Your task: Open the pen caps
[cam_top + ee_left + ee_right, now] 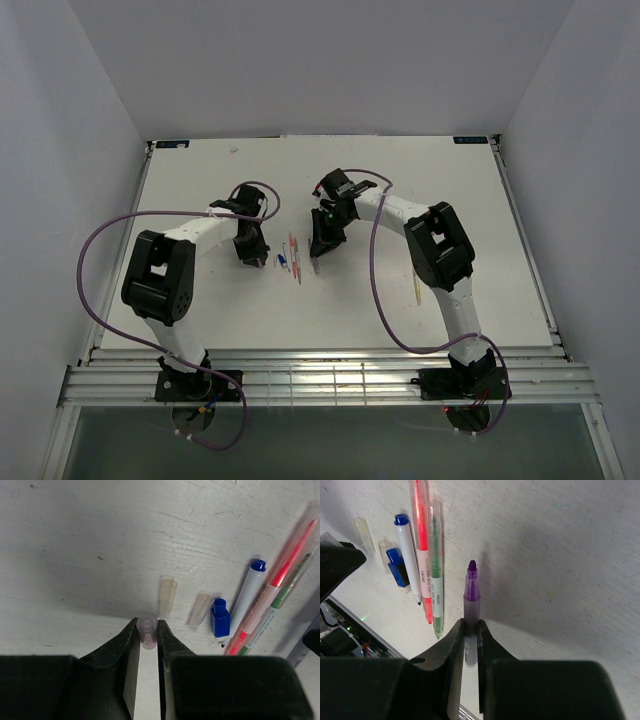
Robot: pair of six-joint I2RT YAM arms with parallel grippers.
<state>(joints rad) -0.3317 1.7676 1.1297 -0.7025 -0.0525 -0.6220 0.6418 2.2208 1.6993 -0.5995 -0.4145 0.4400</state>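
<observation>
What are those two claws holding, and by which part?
The left gripper pinches a pale purple cap by its sides; the right gripper clamps an uncapped purple pen on its barrel, behind the tip.

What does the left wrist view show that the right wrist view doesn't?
Only the left wrist view: the left gripper shut on a pale pinkish cap. Only the right wrist view: the right gripper shut on an uncapped purple pen, tip pointing away. Both: the blue-white pen, red pen and green pen lying side by side, the loose blue cap, and two clear caps beside it.
</observation>
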